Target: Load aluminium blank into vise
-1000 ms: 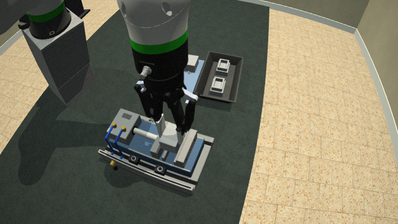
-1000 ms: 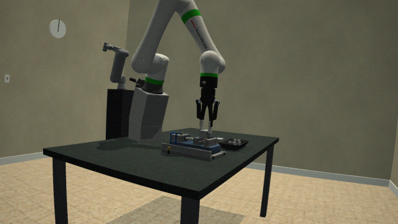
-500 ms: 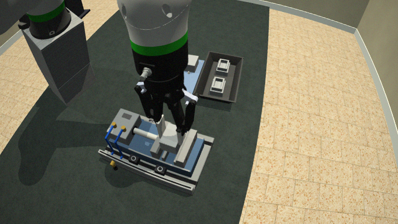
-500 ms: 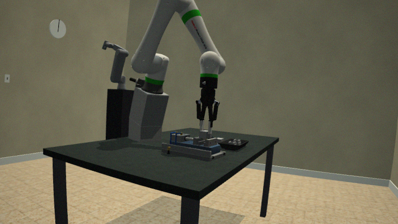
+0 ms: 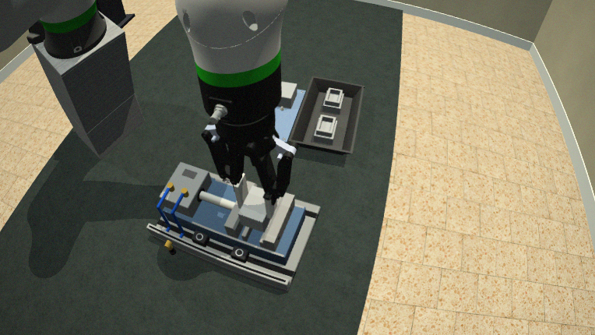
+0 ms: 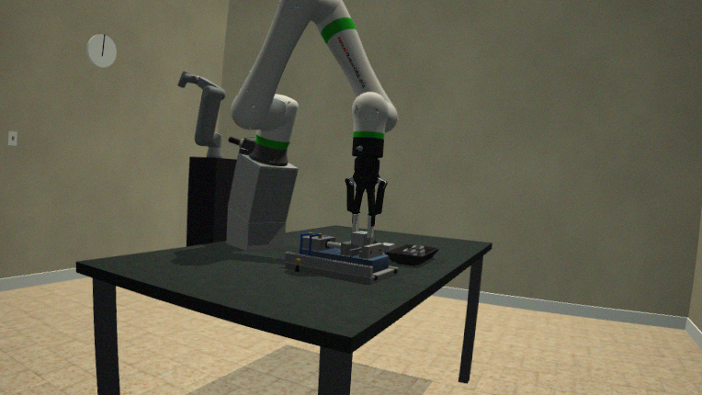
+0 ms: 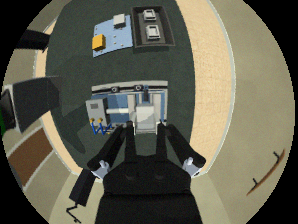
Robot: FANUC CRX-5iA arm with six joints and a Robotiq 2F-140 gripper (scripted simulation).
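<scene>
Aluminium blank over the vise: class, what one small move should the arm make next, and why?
Probably a short, straight descent. The pincer is shut on the aluminium blank, which sits above the vise opening, between the moving block and the fixed jaw. It does not look seated on the low bars, so lowering should come before release.

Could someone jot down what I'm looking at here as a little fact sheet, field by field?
Arm: one arm, its gripper pointing down over the vise
Gripper: shut on an aluminium blank
Blank: above the vise opening, beside the fixed jaw
Outfeed tray: two finished parts, pocket up
Infeed plate: one brass blank and one aluminium blank
Table: dark top
</scene>
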